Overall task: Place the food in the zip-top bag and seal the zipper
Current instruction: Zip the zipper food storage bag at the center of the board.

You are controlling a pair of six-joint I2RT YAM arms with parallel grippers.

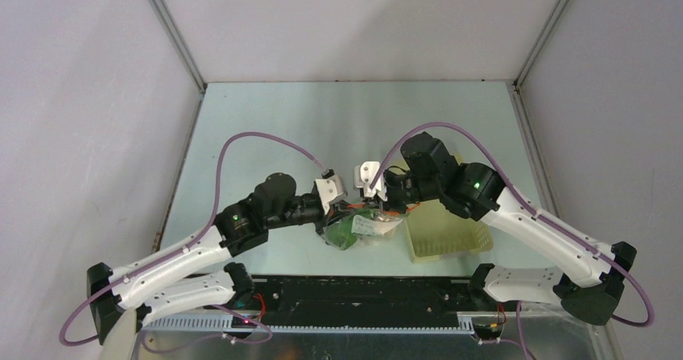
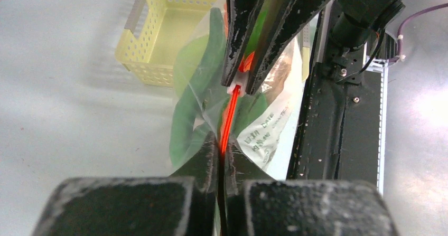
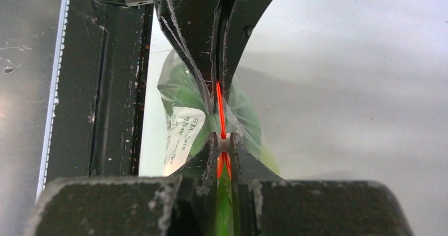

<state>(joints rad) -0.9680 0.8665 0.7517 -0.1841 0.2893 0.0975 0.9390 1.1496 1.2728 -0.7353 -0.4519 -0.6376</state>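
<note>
The clear zip-top bag [image 1: 372, 229] is held between both arms, with green food [image 1: 342, 233] inside it. In the left wrist view my left gripper [image 2: 221, 150] is shut on the orange-red zipper [image 2: 230, 113]. The green food [image 2: 186, 109] and a printed white label [image 2: 267, 135] show through the plastic below the strip. In the right wrist view my right gripper [image 3: 223, 140] is shut on the white slider tab [image 3: 223, 144]. The zipper [image 3: 220, 106] runs from there to the left gripper's fingers [image 3: 203, 62]. The two grippers face each other closely along the strip.
A pale yellow perforated basket [image 1: 447, 235] stands just right of the bag, under the right arm; it also shows in the left wrist view as the basket [image 2: 158, 30]. The black base rail [image 1: 362, 291] runs along the near edge.
</note>
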